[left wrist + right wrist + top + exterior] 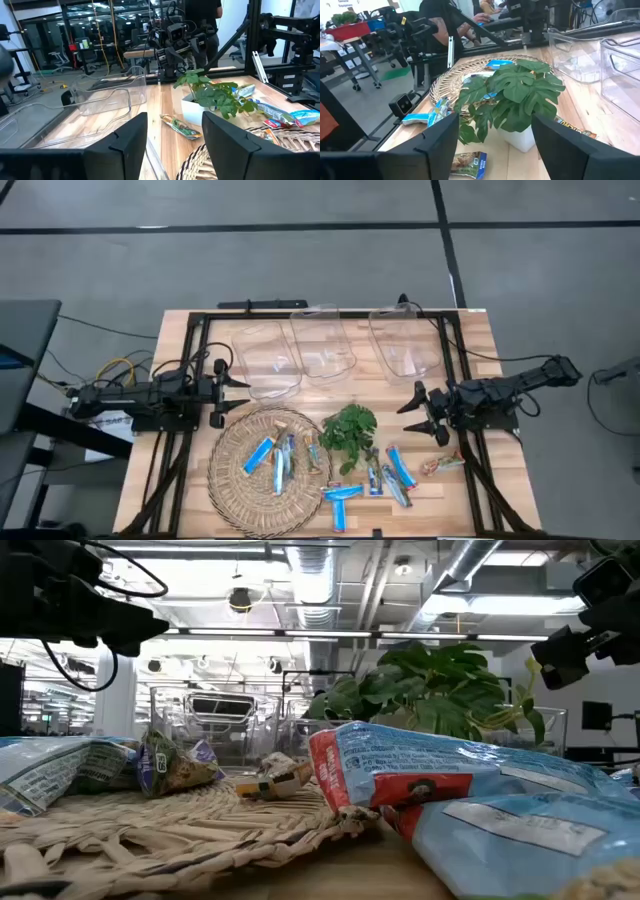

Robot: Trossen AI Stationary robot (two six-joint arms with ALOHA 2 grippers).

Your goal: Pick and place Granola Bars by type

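Several granola bars, mostly blue-wrapped, lie on a round woven tray (270, 470). More bars (385, 475) lie on the wood near the table's near edge, with a tan one (440, 465) to their right. My left gripper (240, 394) hovers open just beyond the tray's far-left rim, pointing right. My right gripper (408, 415) hovers open to the right of the small potted plant (350, 435), pointing left. In the left wrist view a green-brown bar (181, 126) lies flat between the plant (212, 95) and the open fingers (175, 145). In the right wrist view the fingers (495, 145) stand apart before the plant (512, 95).
Three clear plastic bins (268, 360), (322, 345), (405, 340) stand in a row along the far side. The plant sits between the tray and the loose bars. A black frame rims the table. In the low view, blue bars (430, 775) fill the foreground. A person stands beyond the table (445, 20).
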